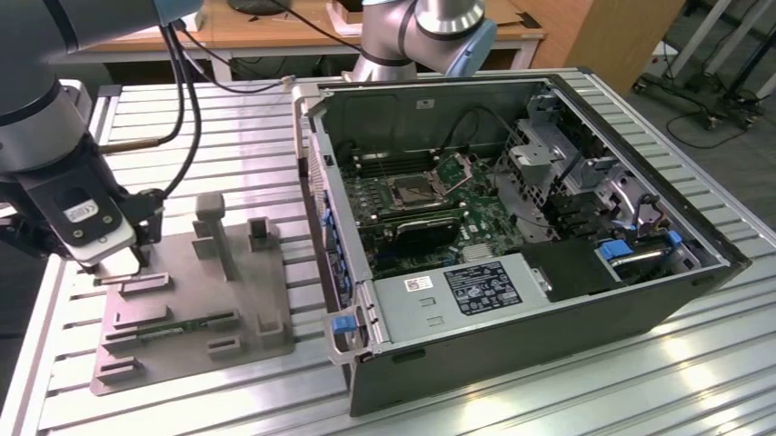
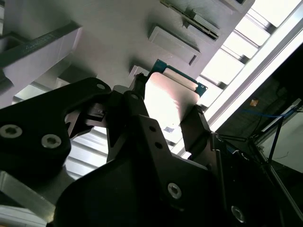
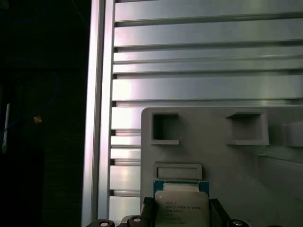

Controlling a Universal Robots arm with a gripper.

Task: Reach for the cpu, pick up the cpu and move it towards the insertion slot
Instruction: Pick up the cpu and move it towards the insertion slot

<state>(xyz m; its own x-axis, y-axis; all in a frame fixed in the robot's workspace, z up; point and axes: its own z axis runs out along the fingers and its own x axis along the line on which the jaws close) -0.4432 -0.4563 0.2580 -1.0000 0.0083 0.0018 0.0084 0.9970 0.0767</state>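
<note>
Print in small lines, too fine to read, marks the silvery metal lid of the cpu (image 3: 182, 208), a flat square with a green rim. The gripper (image 1: 118, 262) has its black jaws closed on two opposite edges of it, over a corner of the grey plastic tray (image 1: 194, 309) on the ribbed metal table (image 1: 510, 400). The slot (image 1: 419, 191) lies well apart, inside the open case (image 1: 485, 345).

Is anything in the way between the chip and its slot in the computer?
Yes. The gripper holds the cpu at the tray. On the straight way to the slot stand the tray's tall post and then the case wall.
</note>
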